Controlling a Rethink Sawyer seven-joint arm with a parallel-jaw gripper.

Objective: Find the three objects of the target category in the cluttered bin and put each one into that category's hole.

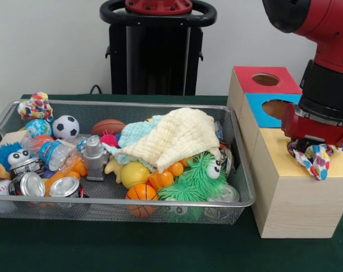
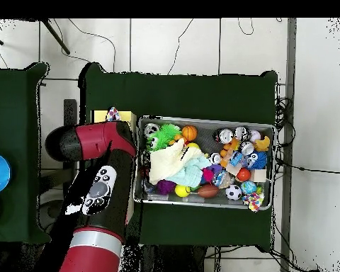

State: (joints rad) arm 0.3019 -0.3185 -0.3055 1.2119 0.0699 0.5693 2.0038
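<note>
The yellow-topped box [image 1: 296, 195] stands nearest the camera at the right of the front view, and the gripper [image 1: 314, 148] hangs just over its top, closed on a spotted cloth [image 1: 314, 160] whose loose ends droop onto or just above the yellow face. The box's hole cannot be seen here; the arm and cloth cover the part of the top where it would lie. Behind stand the blue box [image 1: 271, 109] and the red box [image 1: 264, 80], their openings in plain sight. Left of the boxes sits the bin [image 1: 160, 203], heaped with toys under a pale waffle cloth [image 1: 174, 137]; a second spotted cloth [image 1: 36, 106] lies in its far left corner, and a third is not in sight. By my judgement the delivery step is in hand: the next move calls for centring over the hole and letting go, then going back to the bin.
</note>
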